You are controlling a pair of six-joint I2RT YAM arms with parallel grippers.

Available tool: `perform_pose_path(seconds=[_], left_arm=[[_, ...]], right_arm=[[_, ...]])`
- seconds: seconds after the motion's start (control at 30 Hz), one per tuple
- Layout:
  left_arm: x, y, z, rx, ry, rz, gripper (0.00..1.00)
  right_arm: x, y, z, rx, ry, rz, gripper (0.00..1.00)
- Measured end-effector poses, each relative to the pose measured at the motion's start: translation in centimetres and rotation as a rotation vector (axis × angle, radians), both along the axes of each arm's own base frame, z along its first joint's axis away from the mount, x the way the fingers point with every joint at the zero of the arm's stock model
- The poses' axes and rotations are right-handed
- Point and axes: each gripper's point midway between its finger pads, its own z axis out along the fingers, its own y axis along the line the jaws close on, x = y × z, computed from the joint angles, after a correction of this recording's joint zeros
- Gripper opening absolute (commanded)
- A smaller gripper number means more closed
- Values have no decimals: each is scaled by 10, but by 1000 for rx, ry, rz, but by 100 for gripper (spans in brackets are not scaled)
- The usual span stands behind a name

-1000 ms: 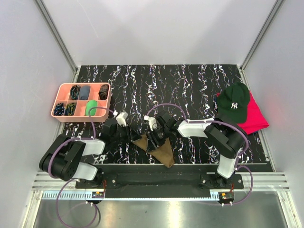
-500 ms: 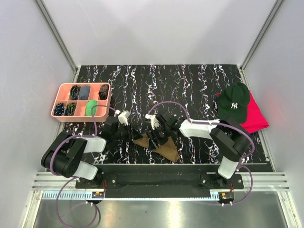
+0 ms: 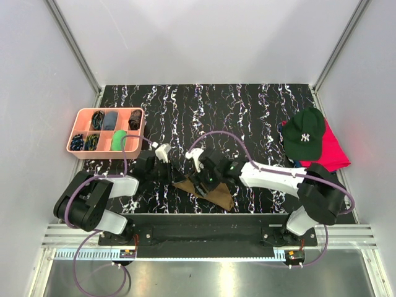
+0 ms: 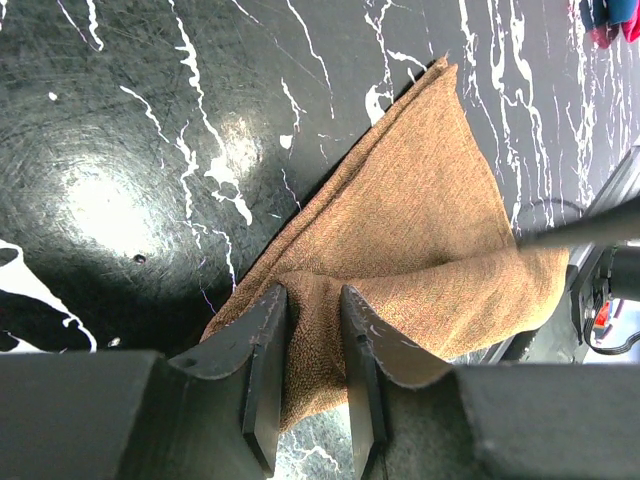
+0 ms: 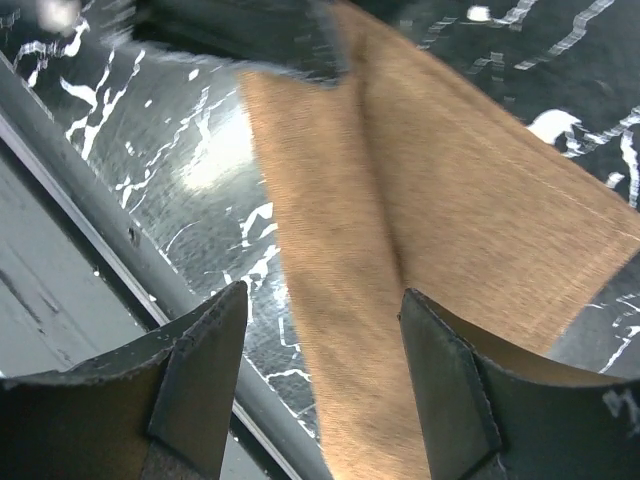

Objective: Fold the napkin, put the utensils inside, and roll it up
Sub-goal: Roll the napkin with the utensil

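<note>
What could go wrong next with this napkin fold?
The left gripper pinches a bunched fold of the napkin, so pulling could slip off or drag the cloth. The right gripper is open, pinning nothing, and the napkin lies close to the near edge of the table, so it might slide off.

We take this for a robotics lab cell. Plain white panels (image 3: pixel 204 37) in aluminium framing (image 3: pixel 74 46) box in a black marbled table (image 3: pixel 247 105). A left arm (image 3: pixel 93 204) and right arm (image 3: pixel 278 176) are bolted to a rail (image 3: pixel 204 234) at its near edge, and a pink sorting tray (image 3: pixel 78 150) sits on the left.
</note>
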Motion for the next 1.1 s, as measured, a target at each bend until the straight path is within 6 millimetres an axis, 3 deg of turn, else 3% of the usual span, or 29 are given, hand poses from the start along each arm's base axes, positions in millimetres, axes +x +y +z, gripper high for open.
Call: perform_pose_path(seconds=[0.17,0.53,0.63,0.87,1.1], left_arm=[[0,0,-1,7,13,-2,30],[2,-2,-2,9,25,-5,30],[2,-2,-2,8,29,-7,35],[2,-5,3,-7,29,-12,53],[3,1,16,3,15,31,66]], right_arm=[[-16,5,-7,-74,-73,55,72],[-11,-2,-36,-225,-143,87,70],[-11,-3,-40,-239,-143,99,67],[-11,-2,-51,-257,-123,96,45],[-12,6,-51,-213,-111,78,36]])
